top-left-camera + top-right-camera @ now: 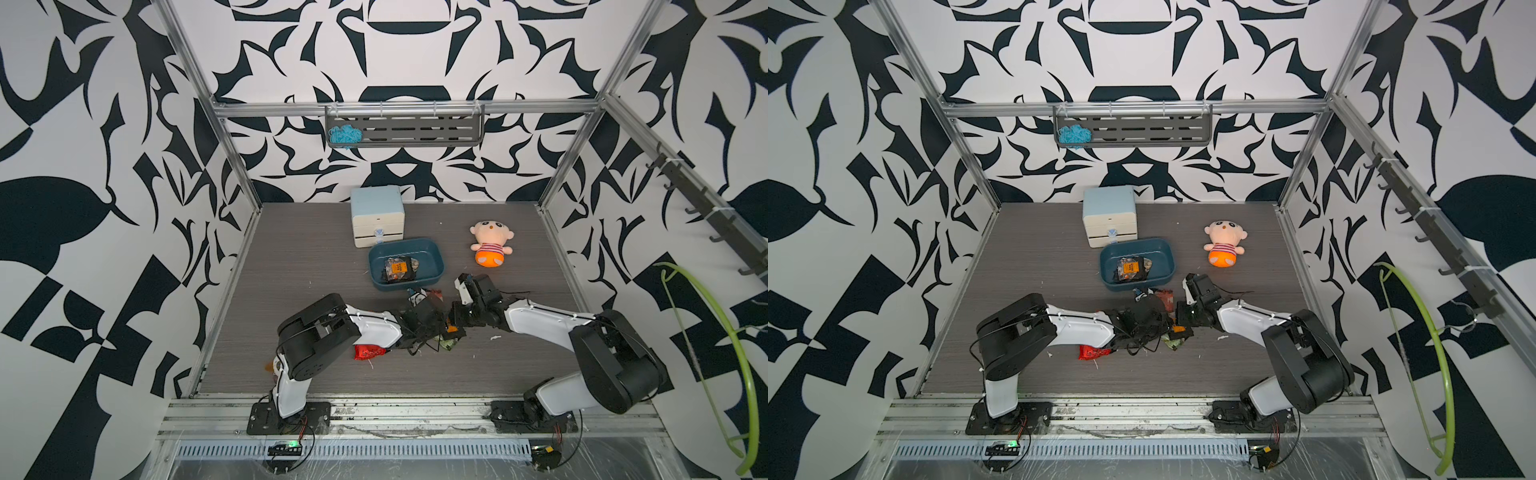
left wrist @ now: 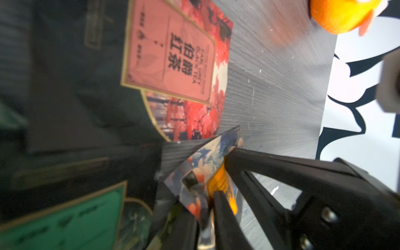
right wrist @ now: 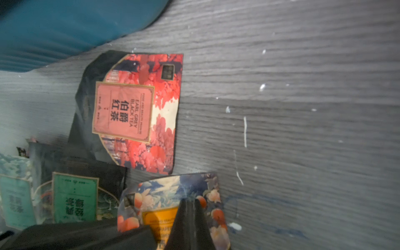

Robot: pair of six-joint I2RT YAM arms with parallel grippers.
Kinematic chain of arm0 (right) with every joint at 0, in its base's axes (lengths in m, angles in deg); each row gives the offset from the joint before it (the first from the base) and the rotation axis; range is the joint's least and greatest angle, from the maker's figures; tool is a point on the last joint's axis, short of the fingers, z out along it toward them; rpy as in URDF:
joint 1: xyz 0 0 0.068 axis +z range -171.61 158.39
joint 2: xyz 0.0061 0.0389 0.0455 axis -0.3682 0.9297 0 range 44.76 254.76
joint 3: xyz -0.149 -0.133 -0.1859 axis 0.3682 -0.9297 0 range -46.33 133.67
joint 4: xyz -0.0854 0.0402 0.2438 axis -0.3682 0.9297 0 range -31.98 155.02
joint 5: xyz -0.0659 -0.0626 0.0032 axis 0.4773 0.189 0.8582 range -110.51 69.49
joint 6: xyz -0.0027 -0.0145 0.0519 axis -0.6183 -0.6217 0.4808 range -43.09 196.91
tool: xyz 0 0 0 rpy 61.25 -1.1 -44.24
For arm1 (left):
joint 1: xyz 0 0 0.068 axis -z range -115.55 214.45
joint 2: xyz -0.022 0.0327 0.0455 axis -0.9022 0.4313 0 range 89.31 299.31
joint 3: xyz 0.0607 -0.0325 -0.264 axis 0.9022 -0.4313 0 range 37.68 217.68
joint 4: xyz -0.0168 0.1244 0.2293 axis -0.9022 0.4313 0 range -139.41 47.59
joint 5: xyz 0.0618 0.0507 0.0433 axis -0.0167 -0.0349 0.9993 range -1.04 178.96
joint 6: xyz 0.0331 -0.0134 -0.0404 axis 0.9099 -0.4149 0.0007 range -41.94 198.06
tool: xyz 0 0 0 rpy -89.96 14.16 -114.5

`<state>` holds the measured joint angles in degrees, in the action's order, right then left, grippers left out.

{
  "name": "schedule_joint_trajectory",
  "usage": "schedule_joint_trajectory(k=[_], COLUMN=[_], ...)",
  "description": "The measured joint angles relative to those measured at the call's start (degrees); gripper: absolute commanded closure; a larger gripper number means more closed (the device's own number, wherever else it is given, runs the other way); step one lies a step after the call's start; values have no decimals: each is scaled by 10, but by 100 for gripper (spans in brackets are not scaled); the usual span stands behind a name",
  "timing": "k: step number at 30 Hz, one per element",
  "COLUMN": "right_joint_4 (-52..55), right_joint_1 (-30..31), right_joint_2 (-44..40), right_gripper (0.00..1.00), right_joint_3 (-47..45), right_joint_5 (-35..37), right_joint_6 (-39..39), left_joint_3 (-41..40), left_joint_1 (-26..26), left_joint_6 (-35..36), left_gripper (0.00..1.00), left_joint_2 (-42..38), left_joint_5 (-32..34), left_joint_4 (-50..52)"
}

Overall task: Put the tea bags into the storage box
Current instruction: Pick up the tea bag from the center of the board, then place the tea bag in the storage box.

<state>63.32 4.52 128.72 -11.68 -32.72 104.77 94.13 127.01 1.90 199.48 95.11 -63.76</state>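
Note:
The teal storage box (image 1: 432, 249) (image 1: 1163, 253) stands mid-table with a few tea bags (image 1: 399, 269) inside. Just in front of it both arms meet over a tea bag with an orange label and a blue floral print (image 2: 194, 173) (image 3: 155, 194), which is tilted up off the table. My left gripper (image 2: 203, 205) is closing on its lower part. My right gripper (image 3: 188, 201) is shut, pinching its upper edge. Loose on the table lie a red Earl Grey sachet (image 2: 173, 60) (image 3: 134, 112), green-label sachets (image 3: 74, 198) and a red sachet (image 1: 368, 352) under the left arm.
A pale blue drawer cabinet (image 1: 377, 216) stands behind the box. A plush doll (image 1: 490, 243) lies to the right of the box. A wall shelf (image 1: 415, 129) at the back holds blue yarn. A green hose (image 1: 739, 353) hangs outside the frame on the right.

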Motion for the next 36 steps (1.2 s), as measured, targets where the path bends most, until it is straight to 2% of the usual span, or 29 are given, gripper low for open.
schedule_joint_trajectory(k=[6, 10, 16, 21, 25, 29, 36], right_joint_4=[0, 0, -1, 1, 1, -2, -12], right_joint_1=[0, 3, 4, 4, 4, 4, 4], right_joint_2=[-6, -48, -171, -280, -329, -331, -287], right_gripper=[100, 100, 93, 85, 81, 79, 77], right_joint_3=[-2, -18, -59, -97, -116, -126, -126], right_joint_5=[1, 12, 72, 146, 181, 187, 179], right_joint_6=[0, 0, 3, 12, 21, 22, 20], left_joint_3=[0, -6, -15, -5, 33, 80, 142], left_joint_1=[0, 0, 3, 7, 2, -30, -132], left_joint_6=[-3, -1, 26, 72, 118, 168, 228], left_gripper=[98, 100, 100, 100, 100, 100, 100], left_joint_2=[-1, -11, -55, -108, -136, -152, -146], left_joint_5=[-4, -12, -16, 4, 38, 60, 55], left_joint_4=[-2, -4, 22, 94, 174, 223, 249])
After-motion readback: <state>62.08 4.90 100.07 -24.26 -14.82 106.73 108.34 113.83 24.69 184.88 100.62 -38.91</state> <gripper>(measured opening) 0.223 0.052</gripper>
